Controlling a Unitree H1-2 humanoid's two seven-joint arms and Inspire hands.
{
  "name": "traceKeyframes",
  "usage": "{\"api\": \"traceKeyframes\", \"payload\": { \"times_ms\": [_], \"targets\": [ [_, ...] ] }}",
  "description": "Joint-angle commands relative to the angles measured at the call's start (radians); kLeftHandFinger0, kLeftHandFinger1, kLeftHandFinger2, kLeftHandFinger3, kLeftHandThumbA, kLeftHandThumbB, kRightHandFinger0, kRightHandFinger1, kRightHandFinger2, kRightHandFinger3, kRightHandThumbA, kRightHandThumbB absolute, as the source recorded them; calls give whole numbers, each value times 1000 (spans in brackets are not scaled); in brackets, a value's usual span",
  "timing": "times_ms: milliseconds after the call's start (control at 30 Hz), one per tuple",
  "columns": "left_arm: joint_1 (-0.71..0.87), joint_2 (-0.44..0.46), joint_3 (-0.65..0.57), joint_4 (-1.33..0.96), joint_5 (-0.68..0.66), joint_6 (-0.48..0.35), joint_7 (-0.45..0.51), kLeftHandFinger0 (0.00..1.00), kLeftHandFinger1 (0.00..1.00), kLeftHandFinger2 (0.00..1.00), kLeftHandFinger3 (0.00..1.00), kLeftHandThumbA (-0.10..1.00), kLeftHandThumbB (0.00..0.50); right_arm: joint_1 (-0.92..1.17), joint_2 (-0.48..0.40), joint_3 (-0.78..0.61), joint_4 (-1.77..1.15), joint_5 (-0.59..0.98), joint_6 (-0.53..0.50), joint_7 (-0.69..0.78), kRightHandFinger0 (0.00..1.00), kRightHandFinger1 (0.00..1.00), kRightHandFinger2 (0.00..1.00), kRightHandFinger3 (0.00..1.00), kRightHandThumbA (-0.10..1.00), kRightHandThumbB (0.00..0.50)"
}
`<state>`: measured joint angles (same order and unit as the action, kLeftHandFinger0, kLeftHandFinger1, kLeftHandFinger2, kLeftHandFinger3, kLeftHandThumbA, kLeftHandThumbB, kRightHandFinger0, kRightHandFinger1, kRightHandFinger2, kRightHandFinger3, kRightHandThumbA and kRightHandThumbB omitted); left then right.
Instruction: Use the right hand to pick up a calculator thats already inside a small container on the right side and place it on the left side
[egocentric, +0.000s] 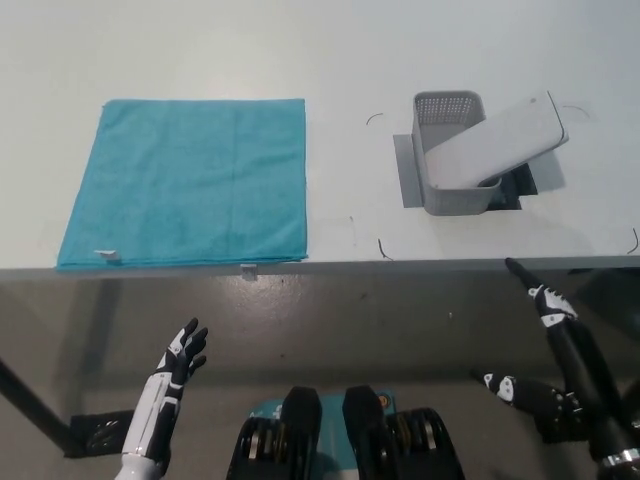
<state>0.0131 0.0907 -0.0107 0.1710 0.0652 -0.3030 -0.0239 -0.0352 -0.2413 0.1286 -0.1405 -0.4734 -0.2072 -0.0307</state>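
Leaning out of the basket (450, 190) on my counter (340, 60), the calculator (495, 140) is lying clear of the cloth (190, 180); my right robot hand (545, 360) is hanging spread wide below, holding nothing, my left robot hand (183, 355) likewise.

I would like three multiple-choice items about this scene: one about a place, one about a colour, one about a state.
1. Where is the calculator?
A. on the cloth
B. leaning in the container, sticking out over its right rim
C. in the right hand

2. What colour is the cloth?
A. teal
B. red
C. yellow

3. What is the state of the right hand?
A. shut on the calculator
B. open, below the table edge
C. shut on the cloth

Answers: 1 B, it rests tilted in the grey container. 2 A, plainly teal. 3 B, fingers apart, holding nothing. The left hand rests open at lower left.
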Motion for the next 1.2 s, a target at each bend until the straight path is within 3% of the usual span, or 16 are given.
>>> {"api": "traceKeyframes", "payload": {
  "times_ms": [0, 233, 267, 400, 600, 800, 867, 1167],
  "targets": [
    [-20, 7, -4, -14, 0, -88, -2, 1000, 1000, 1000, 1000, 1000, 0, -51, -60, -48, -324, -228, 125, 99, 1000, 1000, 1000, 1000, 949, 259],
    [-7, 6, 6, -17, -11, -92, 1, 1000, 1000, 1000, 1000, 1000, 0, -244, -94, -48, -286, -287, 193, 157, 1000, 1000, 1000, 1000, 794, 329],
    [-7, 6, 8, -16, -17, -97, -2, 1000, 1000, 1000, 1000, 1000, 0, -298, -105, -43, -261, -317, 226, 186, 1000, 1000, 1000, 1000, 740, 380],
    [-11, 8, 7, -5, -11, -107, -2, 1000, 1000, 1000, 1000, 1000, 0, -407, -141, -17, -159, -384, 251, 214, 1000, 1000, 1000, 1000, 721, 419],
    [-14, 9, 7, -3, -10, -108, -4, 1000, 1000, 1000, 1000, 1000, 0, -538, -187, 46, 41, -442, 283, 242, 1000, 1000, 1000, 1000, 789, 450],
    [-13, 8, 6, -5, -10, -106, -6, 1000, 1000, 1000, 1000, 1000, 0, -602, -206, 95, 181, -469, 299, 248, 1000, 1000, 1000, 1000, 787, 441],
    [-12, 8, 5, -9, -11, -100, -7, 1000, 1000, 1000, 1000, 1000, 0, -623, -211, 114, 231, -480, 311, 260, 1000, 1000, 1000, 1000, 802, 458],
    [-13, 11, 5, -22, 1, -89, -5, 1000, 1000, 1000, 1000, 1000, 0, -650, -230, 158, 284, -510, 344, 285, 1000, 1000, 1000, 1000, 855, 495]
  ]
}}
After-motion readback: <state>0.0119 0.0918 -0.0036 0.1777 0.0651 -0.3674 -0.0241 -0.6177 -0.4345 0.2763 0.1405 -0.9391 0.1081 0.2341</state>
